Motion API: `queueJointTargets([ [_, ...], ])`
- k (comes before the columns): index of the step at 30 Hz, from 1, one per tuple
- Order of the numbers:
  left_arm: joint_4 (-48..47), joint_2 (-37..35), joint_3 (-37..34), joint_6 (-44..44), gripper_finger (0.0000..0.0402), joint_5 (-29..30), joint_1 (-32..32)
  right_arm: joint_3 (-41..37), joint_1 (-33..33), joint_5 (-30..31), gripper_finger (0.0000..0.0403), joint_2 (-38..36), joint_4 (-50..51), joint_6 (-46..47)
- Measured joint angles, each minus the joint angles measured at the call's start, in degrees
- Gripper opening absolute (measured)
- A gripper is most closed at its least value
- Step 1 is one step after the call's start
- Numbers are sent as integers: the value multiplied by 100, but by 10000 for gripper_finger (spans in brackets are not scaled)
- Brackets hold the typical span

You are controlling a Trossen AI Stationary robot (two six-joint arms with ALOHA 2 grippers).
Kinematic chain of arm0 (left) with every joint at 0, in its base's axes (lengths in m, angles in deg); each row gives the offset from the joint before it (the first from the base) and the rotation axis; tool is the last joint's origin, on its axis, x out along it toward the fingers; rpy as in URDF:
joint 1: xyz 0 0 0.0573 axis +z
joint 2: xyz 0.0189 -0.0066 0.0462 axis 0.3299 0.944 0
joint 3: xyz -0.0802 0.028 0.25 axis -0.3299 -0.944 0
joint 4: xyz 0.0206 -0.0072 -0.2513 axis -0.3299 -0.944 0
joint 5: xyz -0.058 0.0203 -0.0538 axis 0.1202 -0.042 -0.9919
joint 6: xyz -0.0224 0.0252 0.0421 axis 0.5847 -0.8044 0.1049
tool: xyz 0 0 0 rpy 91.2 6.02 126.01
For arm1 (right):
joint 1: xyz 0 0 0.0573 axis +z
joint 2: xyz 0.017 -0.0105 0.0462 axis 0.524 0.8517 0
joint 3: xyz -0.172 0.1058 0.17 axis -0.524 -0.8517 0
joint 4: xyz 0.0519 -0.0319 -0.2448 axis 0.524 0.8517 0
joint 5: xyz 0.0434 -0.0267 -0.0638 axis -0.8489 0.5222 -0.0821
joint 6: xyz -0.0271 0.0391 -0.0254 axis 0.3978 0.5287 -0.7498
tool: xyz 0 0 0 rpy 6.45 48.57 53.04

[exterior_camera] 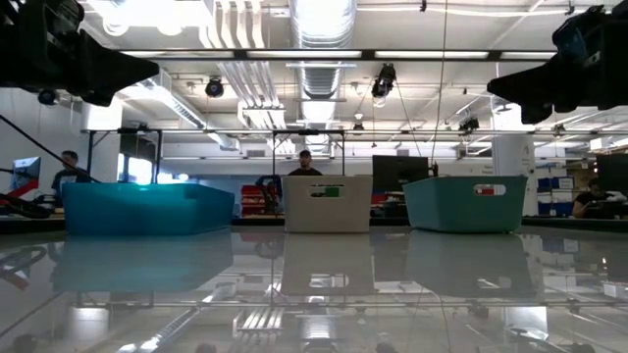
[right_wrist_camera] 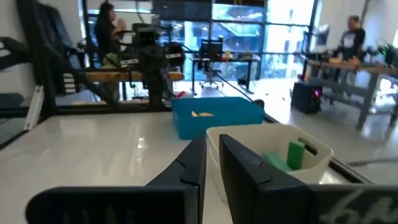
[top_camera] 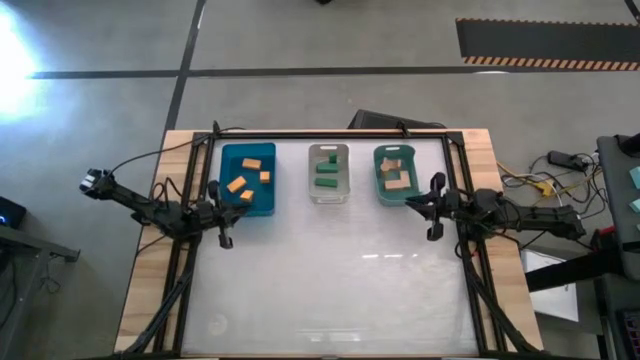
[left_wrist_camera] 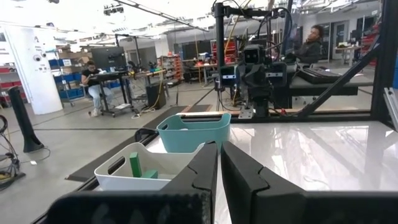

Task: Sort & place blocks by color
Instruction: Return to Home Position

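Observation:
Several orange blocks lie in the blue bin. Green blocks lie in the clear bin, and tan blocks lie in the teal bin. The three bins stand in a row at the table's far side. My left gripper is shut and empty, level above the table by the blue bin's near left corner; its fingers point toward the clear bin. My right gripper is shut and empty by the teal bin's near right corner; its fingers point toward the clear bin.
The white tabletop stretches bare from the bins to the near edge. A dark frame borders the table. People sit and stand at benches in the room beyond, far from the table.

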Motion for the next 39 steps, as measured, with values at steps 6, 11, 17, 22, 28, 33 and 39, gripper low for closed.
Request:
queueJointTargets([
  [6, 5, 115, 0, 2, 5, 0, 0, 0, 1, 27, 36, 62, 1, 1349],
  [11, 7, 211, 0, 9, 5, -1, -2, -2, 0, 27, 36, 61, 3, 1630],
  [17, 1, 318, 0, 11, 5, -2, -2, -2, 0, 27, 36, 59, 3, 1630],
  [22, 3, 413, 0, 11, 5, -2, -2, -4, 0, 27, 36, 63, 3, 1630],
  [28, 2, 527, 0, 11, 5, -2, -2, -7, 0, 27, 36, 66, 3, 1630],
  [33, -6, 615, 0, 11, 5, -2, 0, -7, 0, 29, 36, 66, 4, 1630],
  [39, 0, 717, 0, 10, 5, -2, 0, -7, 1, 29, 36, 66, 3, 1630],
])
